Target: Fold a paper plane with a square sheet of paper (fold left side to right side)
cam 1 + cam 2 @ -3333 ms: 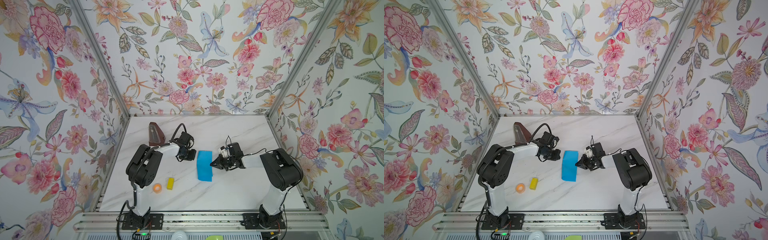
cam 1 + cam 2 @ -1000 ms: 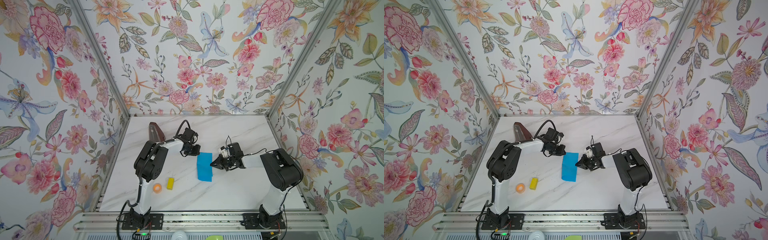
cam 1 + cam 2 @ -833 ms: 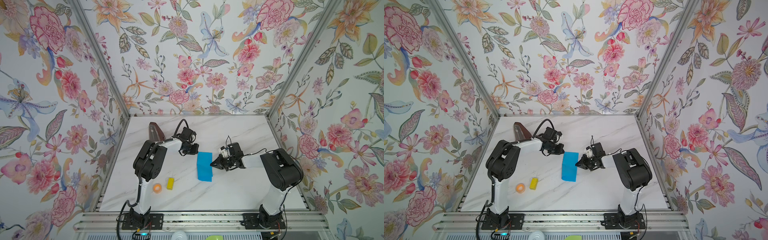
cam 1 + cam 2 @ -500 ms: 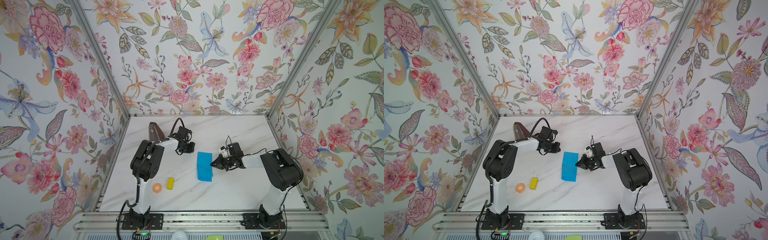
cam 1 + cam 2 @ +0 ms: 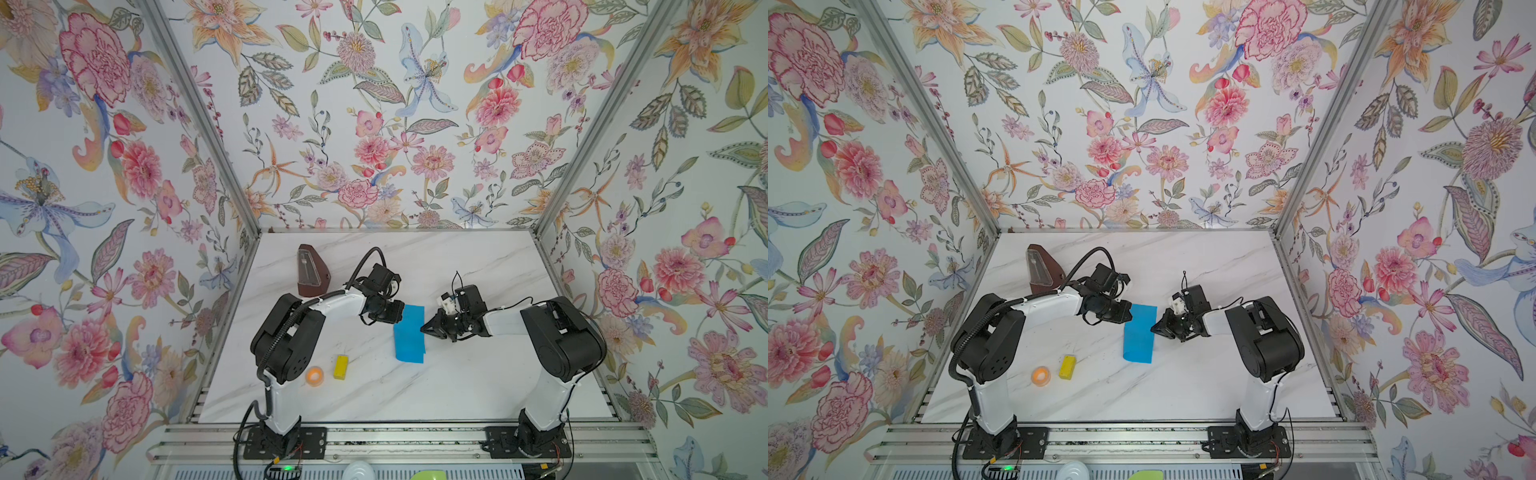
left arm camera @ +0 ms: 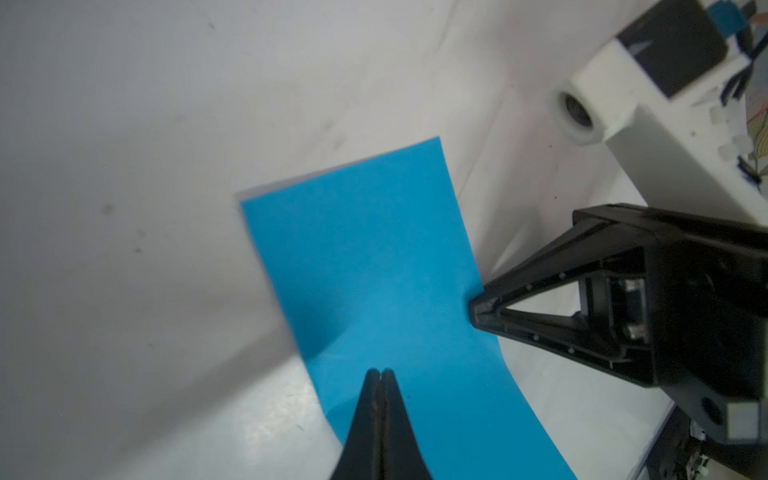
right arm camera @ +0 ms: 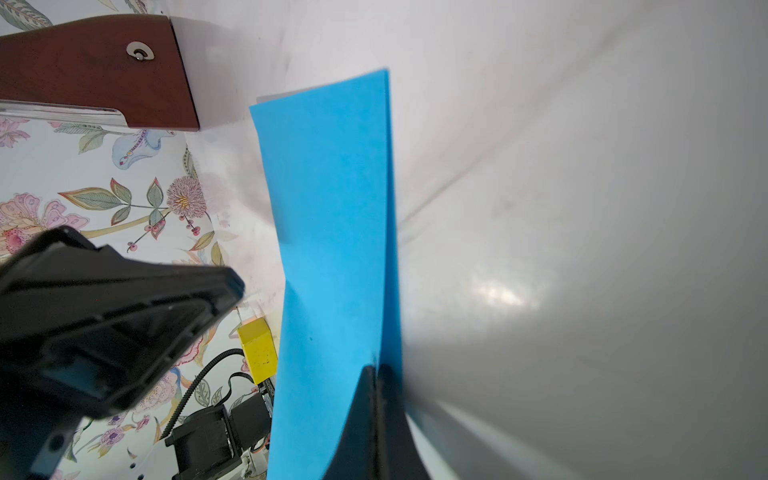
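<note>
The square sheet of paper point(image 5: 409, 337) point(image 5: 1139, 334) is bright blue and lies flat mid-table as a narrow folded rectangle; no paper plane shape is in view. My left gripper point(image 5: 402, 312) point(image 5: 1131, 311) is shut, its tip over the sheet's far left part. In the left wrist view the closed tips point(image 6: 380, 371) sit above the blue paper point(image 6: 374, 266) with nothing between them. My right gripper point(image 5: 422, 328) point(image 5: 1152, 328) is shut, its point touching the sheet's right edge, as the right wrist view shows point(image 7: 378, 368) against the paper point(image 7: 332, 208).
A brown metronome point(image 5: 309, 270) point(image 7: 95, 70) stands at the back left of the white marble table point(image 5: 415, 386). A small yellow block point(image 5: 340, 367) point(image 7: 257, 349) and an orange ring point(image 5: 314, 375) lie front left of the sheet. Flowered walls close in three sides.
My left gripper drew back to the left, away from the sheet, then came right and forward again over its far left part. The right gripper and the sheet have stayed put.
</note>
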{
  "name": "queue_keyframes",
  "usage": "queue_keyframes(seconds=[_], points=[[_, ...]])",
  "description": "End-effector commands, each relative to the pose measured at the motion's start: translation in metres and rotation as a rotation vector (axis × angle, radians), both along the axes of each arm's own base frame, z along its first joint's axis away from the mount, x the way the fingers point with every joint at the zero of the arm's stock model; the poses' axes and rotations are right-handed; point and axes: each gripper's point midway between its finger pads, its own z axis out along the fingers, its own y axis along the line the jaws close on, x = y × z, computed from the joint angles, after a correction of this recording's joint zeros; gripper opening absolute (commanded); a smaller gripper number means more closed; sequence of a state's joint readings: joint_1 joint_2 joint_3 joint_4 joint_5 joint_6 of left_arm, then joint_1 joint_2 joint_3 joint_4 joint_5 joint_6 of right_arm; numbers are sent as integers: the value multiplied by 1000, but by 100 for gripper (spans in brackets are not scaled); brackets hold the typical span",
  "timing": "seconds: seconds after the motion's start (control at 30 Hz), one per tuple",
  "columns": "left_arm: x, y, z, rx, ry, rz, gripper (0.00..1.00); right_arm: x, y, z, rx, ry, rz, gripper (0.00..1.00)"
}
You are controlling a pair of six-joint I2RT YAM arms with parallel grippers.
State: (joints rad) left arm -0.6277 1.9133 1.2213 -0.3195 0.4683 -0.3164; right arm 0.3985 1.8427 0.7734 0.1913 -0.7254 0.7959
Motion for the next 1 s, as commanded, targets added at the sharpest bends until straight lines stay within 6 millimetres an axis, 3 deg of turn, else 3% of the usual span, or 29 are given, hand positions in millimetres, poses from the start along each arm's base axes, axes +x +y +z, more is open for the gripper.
queue_keyframes(seconds=[0.0, 0.23, 0.8, 0.97], points=[[-19, -2, -7, 1, 60, -9, 0, -25, -19, -37, -127, 123, -17, 0], [-32, 10, -25, 52, 96, -15, 0, -24, -19, -36, -130, 122, -13, 0], [-48, 81, -64, 238, 118, 92, 0, -25, -23, -38, -138, 126, -20, 0], [-43, 76, -51, 199, 98, 98, 0, -25, -22, -37, -137, 123, -20, 0]])
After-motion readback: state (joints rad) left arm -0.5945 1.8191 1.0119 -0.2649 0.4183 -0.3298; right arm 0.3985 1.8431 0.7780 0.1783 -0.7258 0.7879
